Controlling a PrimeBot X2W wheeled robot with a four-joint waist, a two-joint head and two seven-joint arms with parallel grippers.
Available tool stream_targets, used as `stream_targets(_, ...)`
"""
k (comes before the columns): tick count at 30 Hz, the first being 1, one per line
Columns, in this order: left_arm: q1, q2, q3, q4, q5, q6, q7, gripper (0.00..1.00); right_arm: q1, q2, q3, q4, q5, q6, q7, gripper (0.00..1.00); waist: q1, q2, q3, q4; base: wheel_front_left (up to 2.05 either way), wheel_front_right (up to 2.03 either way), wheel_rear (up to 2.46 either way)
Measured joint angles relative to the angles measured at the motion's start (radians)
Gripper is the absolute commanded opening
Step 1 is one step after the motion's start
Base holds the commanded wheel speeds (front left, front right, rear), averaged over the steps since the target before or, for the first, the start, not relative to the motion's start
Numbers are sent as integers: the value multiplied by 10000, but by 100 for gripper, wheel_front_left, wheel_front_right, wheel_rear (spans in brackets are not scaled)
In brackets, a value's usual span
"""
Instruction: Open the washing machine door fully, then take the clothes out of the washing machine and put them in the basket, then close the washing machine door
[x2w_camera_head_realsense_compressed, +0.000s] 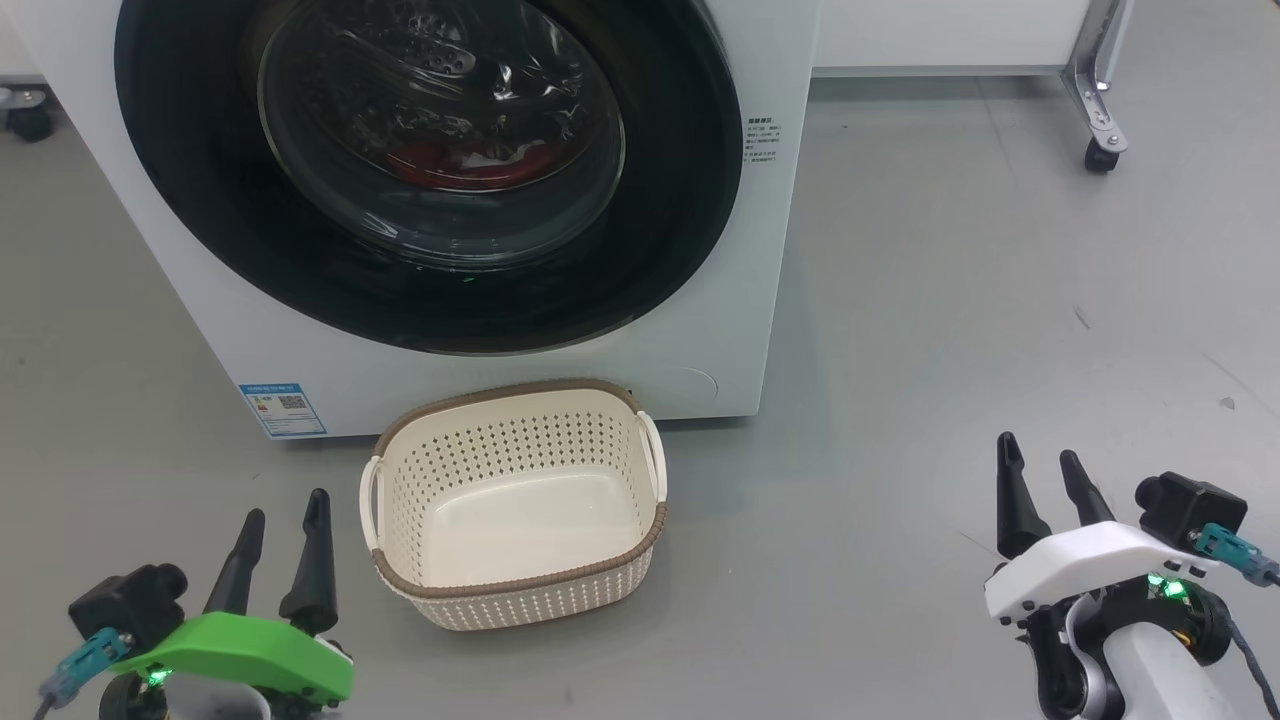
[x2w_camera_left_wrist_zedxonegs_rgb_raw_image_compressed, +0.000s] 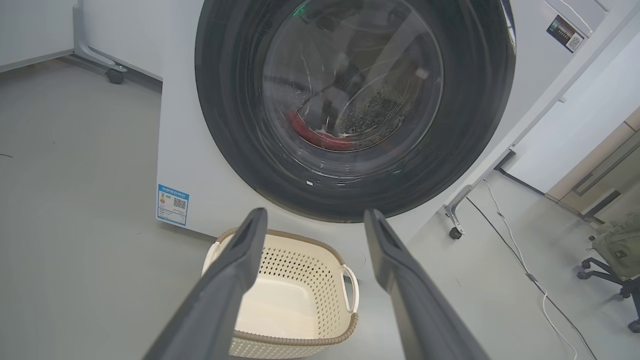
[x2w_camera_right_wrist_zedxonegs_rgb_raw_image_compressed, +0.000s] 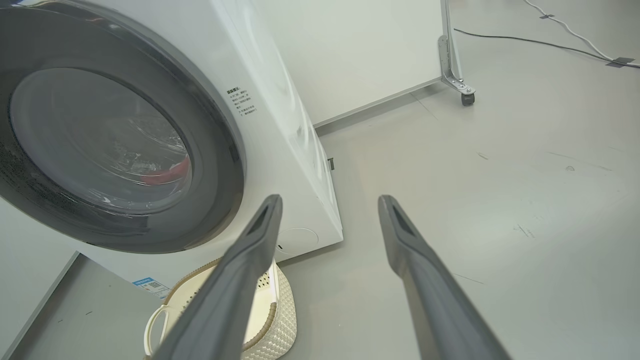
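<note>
The opening step has not yet begun: the washing machine door (x2w_camera_head_realsense_compressed: 680, 200) sits flush and closed against the white front of the washing machine (x2w_camera_head_realsense_compressed: 700, 330), which fills the head view from 10 to 12 o'clock. The clothes (x2w_camera_head_realsense_compressed: 470, 165) are inside the drum, a low band of red seen through the glass bowl toward 6 o'clock of the window. The basket (x2w_camera_head_realsense_compressed: 500, 392) stands empty on the floor (x2w_camera_head_realsense_compressed: 950, 300) just at 6 o'clock of the door, close to the machine's base, with the blue label (x2w_camera_head_realsense_compressed: 283, 408) at its 10 o'clock. The left end effector (x2w_camera_head_realsense_compressed: 287, 505) hangs at 7 o'clock of the head view, just beside the basket's left handle, fingers spread wide and holding nothing. The right end effector (x2w_camera_head_realsense_compressed: 1038, 447) is at 4 o'clock, well apart from both basket and machine, likewise wide and empty. The next move, as I judge it, calls for one arm to rise to the black rim and find a purchase on its free edge. I cannot tell which side carries the hinge or where the catch is, so that needs settling first. The door must then swing in a full arc, and the basket stands near enough below that the arm should clear it.
</note>
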Motion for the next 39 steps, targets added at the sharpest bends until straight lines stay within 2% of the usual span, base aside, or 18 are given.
stream_targets(15, -74, 111, -629, 270, 1685, 165, -514, 100, -146, 8, 535, 148, -1864, -276, -514, 100, 0, 0, -4, -27, 0, 0, 0)
stream_targets(33, -306, 75, -930, 734, 3024, 483, -1057, 100, -305, 40, 978, 355, -4038, -525, -1139, 100, 0, 0, 43, -83, 0, 0, 0)
stream_targets(39, -348, 48, -918, 861, 3083, 560, -1057, 100, -318, 140, 798, 422, -4084, -556, -1141, 100, 0, 0, 55, -94, 0, 0, 0)
